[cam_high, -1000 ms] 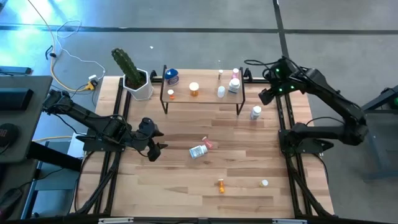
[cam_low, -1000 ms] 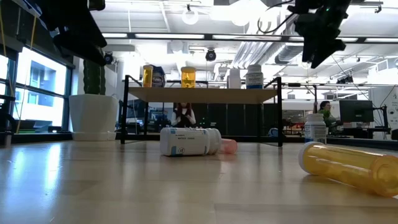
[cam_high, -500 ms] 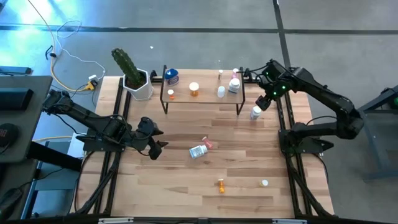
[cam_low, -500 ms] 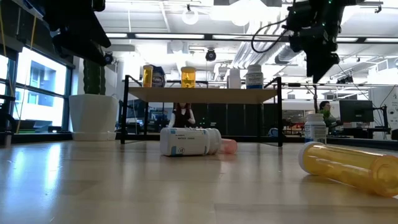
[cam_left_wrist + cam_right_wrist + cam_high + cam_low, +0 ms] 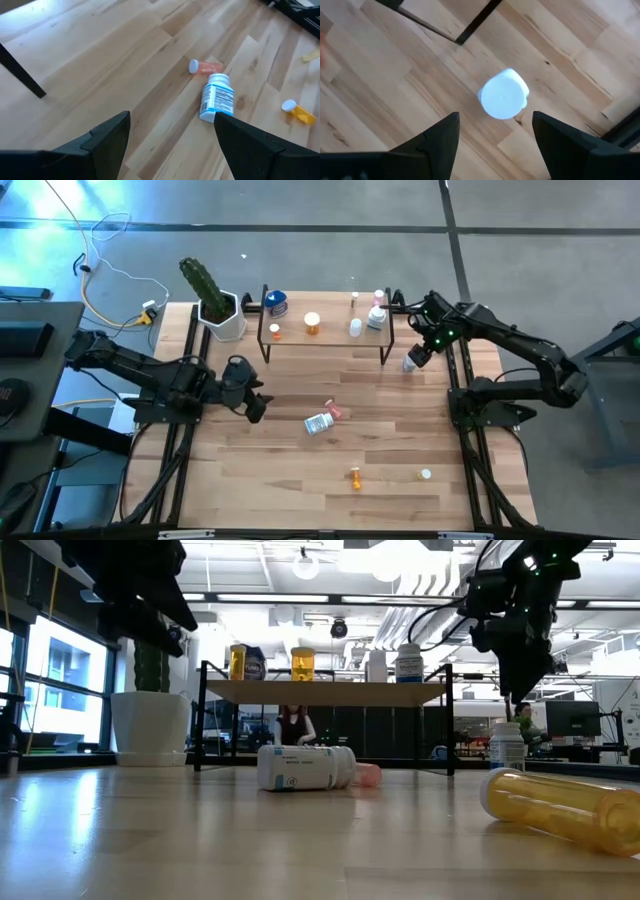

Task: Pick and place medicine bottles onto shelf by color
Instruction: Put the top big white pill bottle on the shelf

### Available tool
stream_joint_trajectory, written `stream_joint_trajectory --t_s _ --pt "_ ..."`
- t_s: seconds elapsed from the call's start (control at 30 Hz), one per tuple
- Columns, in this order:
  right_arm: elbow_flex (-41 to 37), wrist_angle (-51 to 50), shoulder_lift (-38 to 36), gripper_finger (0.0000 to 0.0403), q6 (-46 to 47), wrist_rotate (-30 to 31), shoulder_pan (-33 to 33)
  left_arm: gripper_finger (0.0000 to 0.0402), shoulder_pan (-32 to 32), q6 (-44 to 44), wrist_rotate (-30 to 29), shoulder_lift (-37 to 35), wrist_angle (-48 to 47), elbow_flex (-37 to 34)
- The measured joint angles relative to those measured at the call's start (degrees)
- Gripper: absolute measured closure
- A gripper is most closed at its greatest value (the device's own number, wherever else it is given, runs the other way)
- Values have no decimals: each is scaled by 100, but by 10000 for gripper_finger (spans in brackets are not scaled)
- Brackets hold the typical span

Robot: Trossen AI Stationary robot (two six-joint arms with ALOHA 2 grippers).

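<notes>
The right gripper (image 5: 495, 131), fingers spread and empty, hangs above an upright white plastic pill bottle (image 5: 503, 94). Light, rigid and likely slick, it is best pinched across its round body below the cap.

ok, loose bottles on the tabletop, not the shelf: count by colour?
white bottles: 2 (one lying, one upright)
pink bottle: 1
orange bottles: 2
total: 5
</notes>
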Motion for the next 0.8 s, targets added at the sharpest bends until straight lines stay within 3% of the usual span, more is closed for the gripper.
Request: stream_joint_trajectory --t_s 0.33,0.57,0.8 --pt "-5 198 -45 164 242 128 1 122 250 1 114 1 12 0" --pt "-5 240 -46 164 1457 235 2 122 323 1 109 0 15 0" --pt "-5 321 -46 164 2690 788 0 122 323 1 79 0 15 0"
